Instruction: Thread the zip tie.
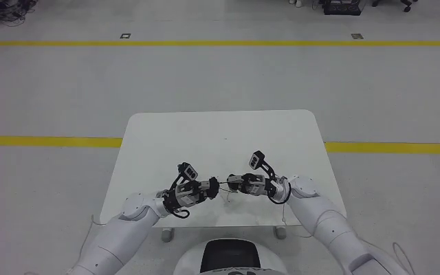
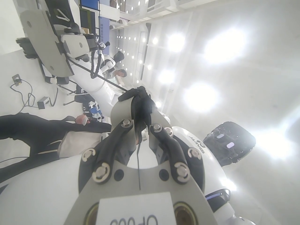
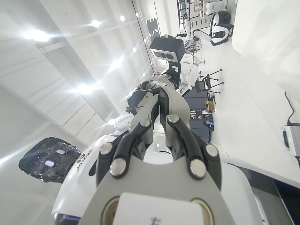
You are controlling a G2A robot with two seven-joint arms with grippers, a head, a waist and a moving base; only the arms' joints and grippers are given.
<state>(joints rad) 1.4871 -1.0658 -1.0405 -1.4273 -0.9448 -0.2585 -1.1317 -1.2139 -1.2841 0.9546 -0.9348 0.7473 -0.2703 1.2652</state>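
Above the front of the white table (image 1: 220, 137), my two grippers nearly meet tip to tip. The left gripper (image 1: 210, 188) (image 2: 138, 103) is shut on the thin black zip tie (image 2: 138, 165), whose tail runs back over its wrist plate. Another stretch of the strap leads out past its fingertips. The right gripper (image 1: 234, 184) (image 3: 161, 100) is shut, pads pressed flat together, just short of the left gripper (image 3: 146, 92). In the top view the zip tie (image 1: 224, 195) shows as a faint line spanning both grippers. The strap's place between the right pads is hidden.
The table has rounded corners and a bare top beyond the grippers. Yellow floor lines (image 1: 220, 43) cross the room behind it. A person in dark clothes (image 2: 35, 127) is close by, and other robots (image 3: 220, 29) stand far off in the room.
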